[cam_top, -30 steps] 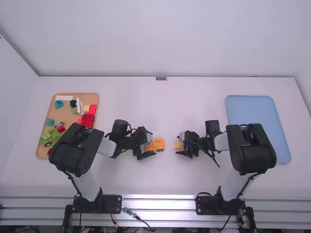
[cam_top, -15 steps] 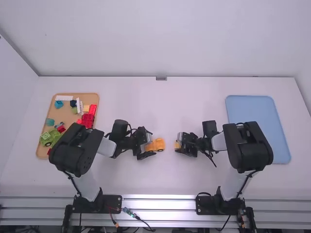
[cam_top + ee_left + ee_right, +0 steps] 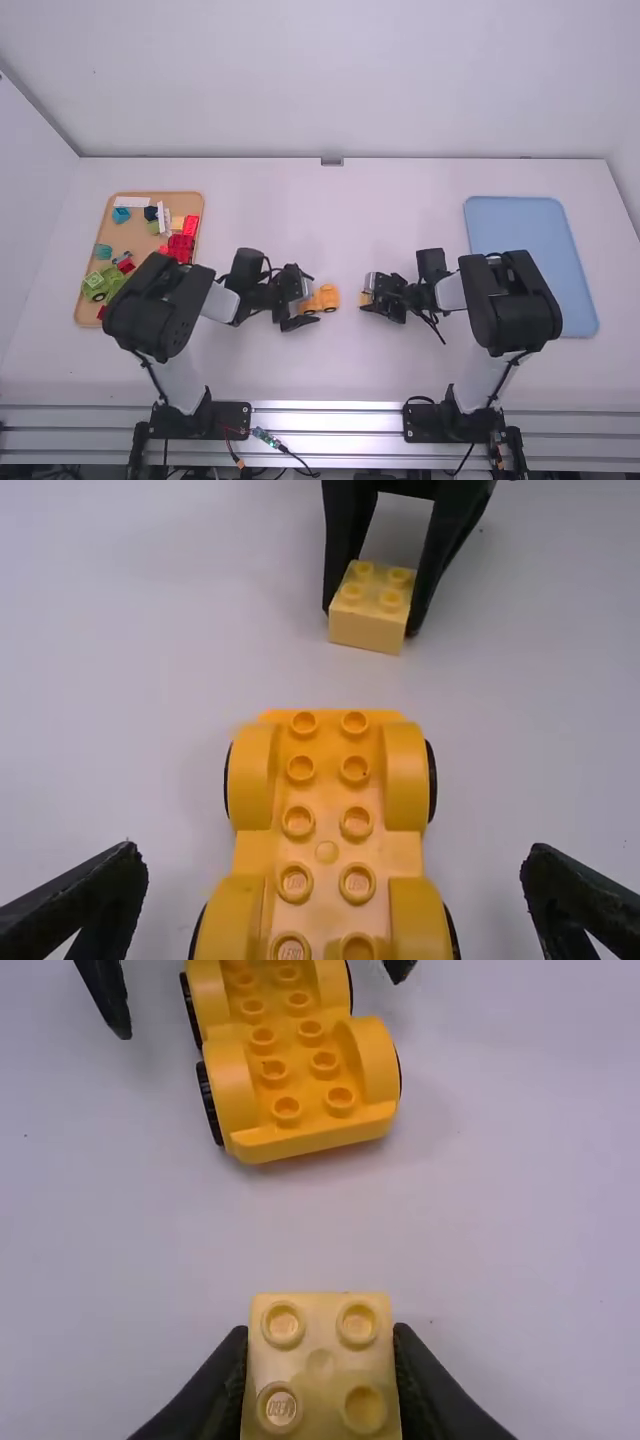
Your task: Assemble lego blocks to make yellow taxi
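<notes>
The left tray (image 3: 132,236) holds loose bricks (image 3: 181,246) lying close together, so a later pick there could snag a neighbour.

Next, the left gripper (image 3: 332,855) has its fingers spread wide astride the yellow base (image 3: 327,810), gripping nothing. The base is on the table near the middle, wheels down; unheld, it could roll or swivel when pressed, and a finger touching one side first could shove it.

Just beyond the base's front end, apart from it, the right gripper (image 3: 321,1332) pinches the pale block (image 3: 320,1365) by its sides, studs up. The base sits askew to the block, so studs could miss; low fingertips could strike the fenders before it seats.
</notes>
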{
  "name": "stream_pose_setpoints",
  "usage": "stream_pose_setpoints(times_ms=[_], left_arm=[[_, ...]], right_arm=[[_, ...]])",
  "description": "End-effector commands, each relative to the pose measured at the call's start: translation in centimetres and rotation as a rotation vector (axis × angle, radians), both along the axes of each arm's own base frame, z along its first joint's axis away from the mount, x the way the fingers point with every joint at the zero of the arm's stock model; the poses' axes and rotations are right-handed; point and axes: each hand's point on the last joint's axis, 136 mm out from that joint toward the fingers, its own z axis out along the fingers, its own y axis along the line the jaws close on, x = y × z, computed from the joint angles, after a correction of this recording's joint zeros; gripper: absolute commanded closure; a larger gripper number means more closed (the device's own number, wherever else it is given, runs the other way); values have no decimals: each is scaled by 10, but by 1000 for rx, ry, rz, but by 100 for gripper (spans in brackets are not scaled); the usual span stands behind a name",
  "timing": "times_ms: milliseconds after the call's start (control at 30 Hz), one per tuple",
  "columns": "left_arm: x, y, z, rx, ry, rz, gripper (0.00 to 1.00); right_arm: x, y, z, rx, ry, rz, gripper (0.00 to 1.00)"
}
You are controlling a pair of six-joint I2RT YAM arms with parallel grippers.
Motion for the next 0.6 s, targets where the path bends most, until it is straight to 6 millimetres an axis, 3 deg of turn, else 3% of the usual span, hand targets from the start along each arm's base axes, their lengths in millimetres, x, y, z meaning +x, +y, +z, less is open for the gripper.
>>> stream_pose_setpoints(times_ms=[0, 33, 300, 567], left_arm=[[-2, 0, -5, 5, -11, -24, 6], [-2, -1, -8, 14, -30, -42, 13], [7, -6, -21, 14, -13, -61, 17], [14, -7, -25, 24, -27, -67, 27]], right_arm=[[3, 2, 4, 19, -1, 4, 76], [3, 4, 9, 35, -7, 10, 76], [7, 16, 36, 72, -7, -6, 80], [3, 50, 51, 94, 31, 45, 82]])
